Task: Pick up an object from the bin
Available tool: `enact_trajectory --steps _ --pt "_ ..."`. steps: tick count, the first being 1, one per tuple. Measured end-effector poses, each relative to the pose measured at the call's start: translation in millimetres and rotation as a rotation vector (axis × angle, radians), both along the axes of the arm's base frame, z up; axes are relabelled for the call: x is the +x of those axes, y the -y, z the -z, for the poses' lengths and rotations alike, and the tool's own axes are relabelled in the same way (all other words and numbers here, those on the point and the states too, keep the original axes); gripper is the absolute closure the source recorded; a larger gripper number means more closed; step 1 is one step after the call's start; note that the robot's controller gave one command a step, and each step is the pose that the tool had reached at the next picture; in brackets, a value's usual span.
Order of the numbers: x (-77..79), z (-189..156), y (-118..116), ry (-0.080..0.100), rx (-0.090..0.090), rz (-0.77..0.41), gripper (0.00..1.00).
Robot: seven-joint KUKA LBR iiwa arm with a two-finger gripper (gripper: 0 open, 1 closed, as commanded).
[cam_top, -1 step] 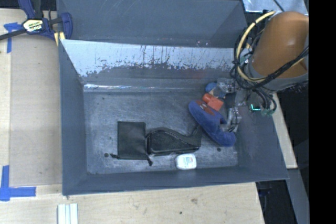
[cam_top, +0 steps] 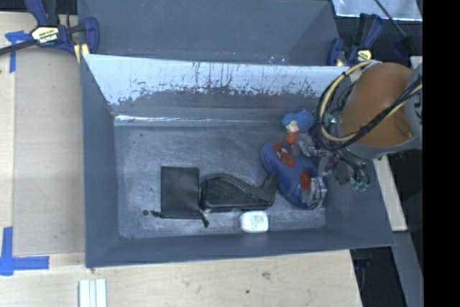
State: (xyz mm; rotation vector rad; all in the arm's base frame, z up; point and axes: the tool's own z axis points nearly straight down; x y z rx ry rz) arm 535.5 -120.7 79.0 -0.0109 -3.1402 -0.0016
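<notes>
1. The gripper (cam_top: 317, 170) sits low at the right side of the bin (cam_top: 100, 176); whether it is wide or narrow I cannot tell
2. Against it lies a blue toy (cam_top: 282, 167) with red and orange bits, partly covered by it, touching a black curved piece (cam_top: 233, 192) nearer the bin's middle

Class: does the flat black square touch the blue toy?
Apart. The camera view shows a curved black object between the flat black square and the blue toy.
</notes>
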Motion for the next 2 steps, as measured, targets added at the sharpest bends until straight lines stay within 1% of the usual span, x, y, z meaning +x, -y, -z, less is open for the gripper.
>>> enact_trajectory --steps 1,2 --pt "4.0 -6 0 0.013 -0.005 -0.004 1.0" --pt "-8.9 -149 -5 0.013 -0.004 0.006 1.0"
